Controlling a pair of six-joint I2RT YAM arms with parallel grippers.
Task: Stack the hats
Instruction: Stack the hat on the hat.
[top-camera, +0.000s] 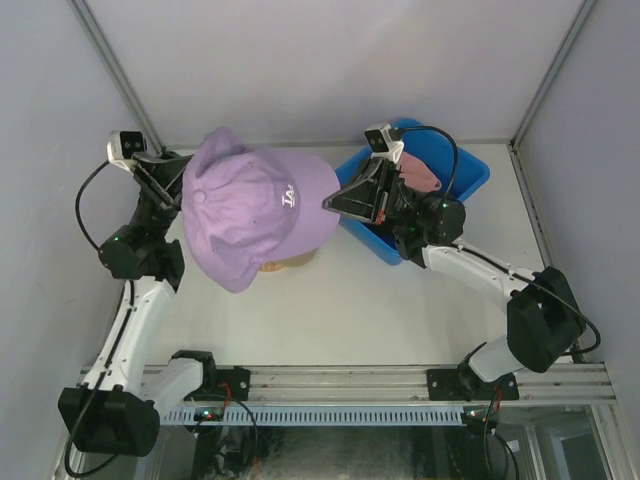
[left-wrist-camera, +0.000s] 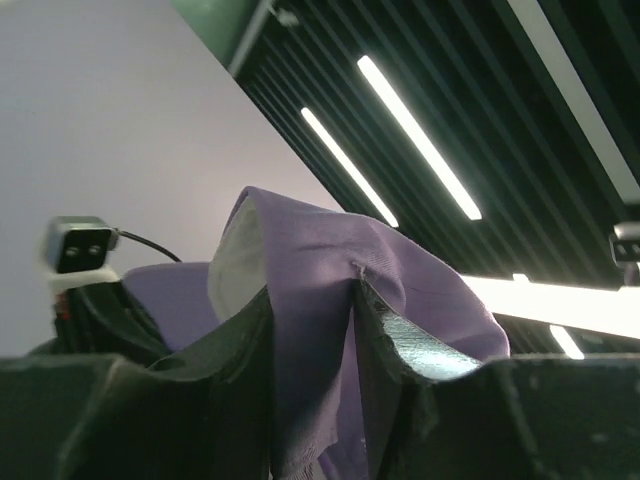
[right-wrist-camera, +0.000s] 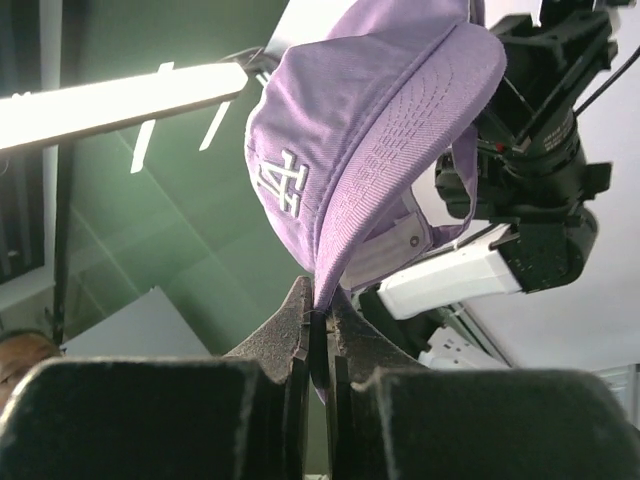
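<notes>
A purple hat (top-camera: 250, 205) with a white embroidered logo hangs in the air between my two grippers. My right gripper (top-camera: 330, 203) is shut on the edge of its brim; in the right wrist view the brim of the purple hat (right-wrist-camera: 370, 130) runs down into the closed fingers of the right gripper (right-wrist-camera: 320, 300). At the hat's back my left gripper (top-camera: 180, 190) has its jaws parted. In the left wrist view a fold of the purple hat (left-wrist-camera: 400, 290) still lies between the spread fingers of the left gripper (left-wrist-camera: 312, 300). A pink hat (top-camera: 420, 172) lies in the bin.
The blue bin (top-camera: 470, 170) stands at the back right, under the right wrist. A tan rounded thing (top-camera: 290, 262) peeks out on the table beneath the purple hat. Grey walls close the table at the left, back and right.
</notes>
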